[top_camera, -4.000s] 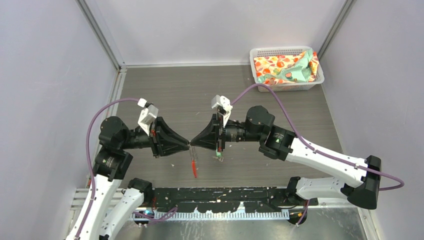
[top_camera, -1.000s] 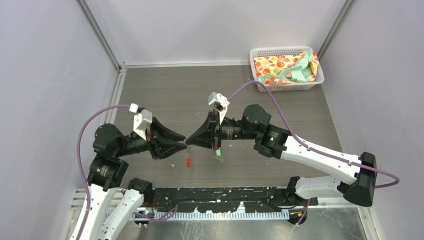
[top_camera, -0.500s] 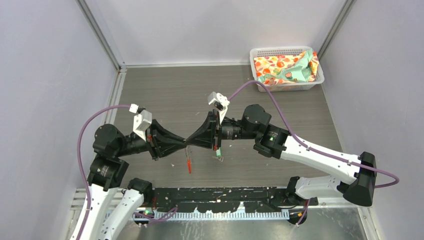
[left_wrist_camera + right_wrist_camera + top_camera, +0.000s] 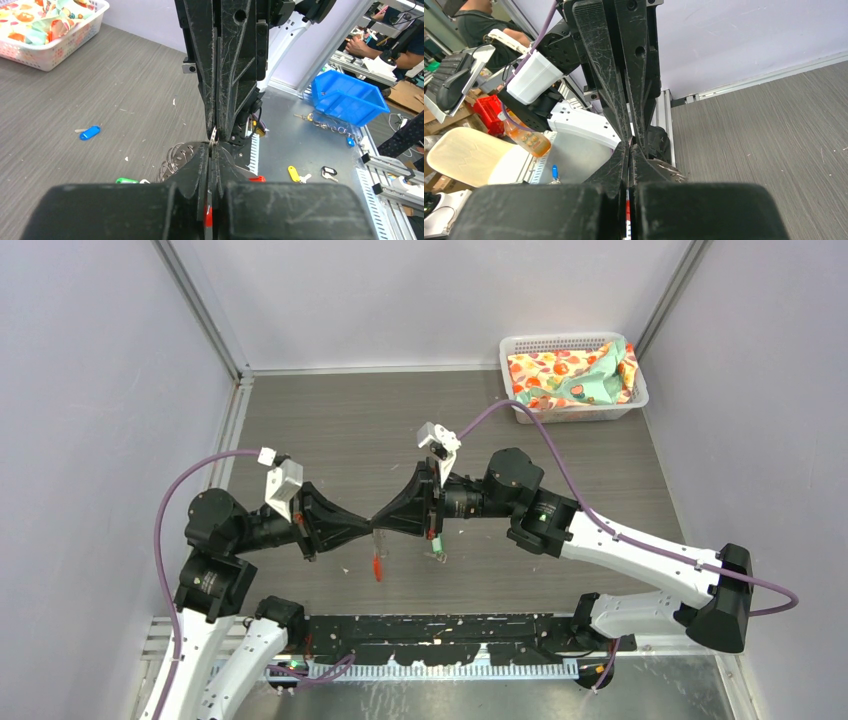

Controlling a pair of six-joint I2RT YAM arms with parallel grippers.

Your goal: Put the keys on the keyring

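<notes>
Together, tapered black fingers (image 4: pixel 340 526) pinch the thin silvery keyring (image 4: pixel 377 560).

- The wire loops of the keyring (image 4: pixel 176 154), at 9 o'clock of the meeting fingertips in the left wrist view, run behind the left gripper (image 4: pixel 212 150).
- Its red tag (image 4: pixel 208 218) shows only as a sliver in the gap between the fingers.
- The green key (image 4: pixel 125 180) is partly covered by the same gripper's body.
- From above, the loops are too fine to tell.
- The left arm (image 4: pixel 205 590) is cut off at 7 o'clock by the top view's bottom edge.
</notes>
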